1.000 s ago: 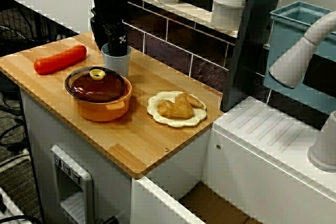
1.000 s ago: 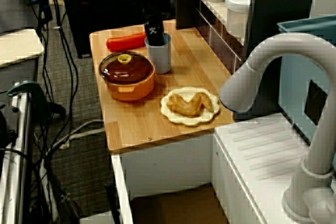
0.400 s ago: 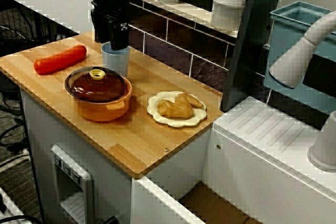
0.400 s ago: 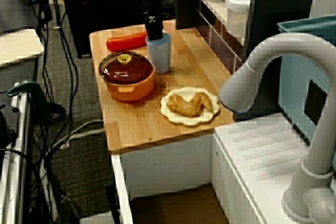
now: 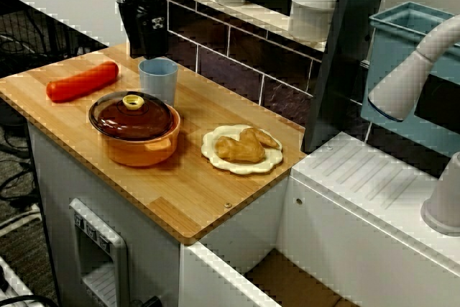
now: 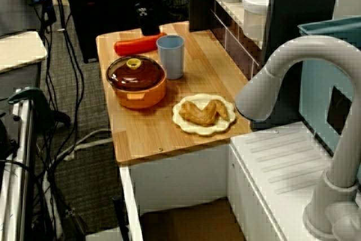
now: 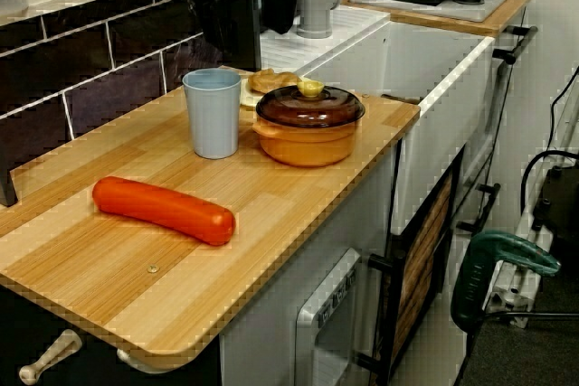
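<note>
Pale blue plastic cup [image 5: 158, 80]: upright on wooden table [image 5: 208, 192], below and slightly sideways of jaws, apart from black robot arm [image 5: 146, 19]. Jaws: dark, empty, opening indiscernible. Adjacent: lidded orange pot [image 5: 134, 127]; red-orange cylinder [image 5: 82, 81].

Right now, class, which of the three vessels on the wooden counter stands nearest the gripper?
The light blue cup, open-topped, close beside the gripper; the lidded orange pot and the cream plate sit farther off.
</note>
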Available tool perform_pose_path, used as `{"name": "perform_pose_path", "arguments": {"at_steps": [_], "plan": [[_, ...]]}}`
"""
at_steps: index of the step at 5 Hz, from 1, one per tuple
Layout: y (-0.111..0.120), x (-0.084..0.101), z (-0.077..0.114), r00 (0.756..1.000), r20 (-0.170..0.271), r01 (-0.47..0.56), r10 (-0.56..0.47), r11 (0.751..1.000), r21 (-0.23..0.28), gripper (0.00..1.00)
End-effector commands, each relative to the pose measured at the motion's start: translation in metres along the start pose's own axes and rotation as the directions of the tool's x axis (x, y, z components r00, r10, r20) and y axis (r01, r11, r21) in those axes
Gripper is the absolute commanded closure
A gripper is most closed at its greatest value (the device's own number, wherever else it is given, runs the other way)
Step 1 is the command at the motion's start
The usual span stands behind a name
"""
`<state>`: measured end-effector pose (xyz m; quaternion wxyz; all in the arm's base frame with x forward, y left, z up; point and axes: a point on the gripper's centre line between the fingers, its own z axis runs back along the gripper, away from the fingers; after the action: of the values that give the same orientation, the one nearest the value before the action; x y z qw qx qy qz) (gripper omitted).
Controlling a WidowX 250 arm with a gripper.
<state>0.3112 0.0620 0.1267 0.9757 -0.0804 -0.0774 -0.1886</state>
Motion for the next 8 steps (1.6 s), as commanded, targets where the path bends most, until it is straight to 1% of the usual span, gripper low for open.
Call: {"name": "perform_pose_path", "arguments": {"at_steps": [1, 2, 3, 4, 5, 6, 7, 8], "plan": [[-0.009, -0.025, 0.006, 0.982, 0.032, 0.187, -0.188, 0.982, 0.035, 0.0], [-0.012, -0.034, -0.006, 0.972, 0.013, 0.232, -0.233, 0.972, 0.041, 0.0], [-0.014, -0.038, -0.014, 0.957, -0.019, 0.289, -0.289, 0.956, 0.039, 0.0], [-0.017, -0.041, -0.022, 0.946, -0.019, 0.325, -0.324, 0.943, 0.068, 0.0], [-0.02, -0.043, -0.025, 0.947, -0.019, 0.321, -0.321, 0.945, 0.066, 0.0], [-0.024, -0.044, -0.031, 0.951, -0.021, 0.31, -0.309, 0.947, 0.079, 0.0], [-0.027, -0.043, -0.038, 0.956, -0.023, 0.294, -0.293, 0.952, 0.089, 0.0], [-0.028, -0.04, -0.044, 0.963, -0.03, 0.269, -0.267, 0.959, 0.087, 0.0]]}}
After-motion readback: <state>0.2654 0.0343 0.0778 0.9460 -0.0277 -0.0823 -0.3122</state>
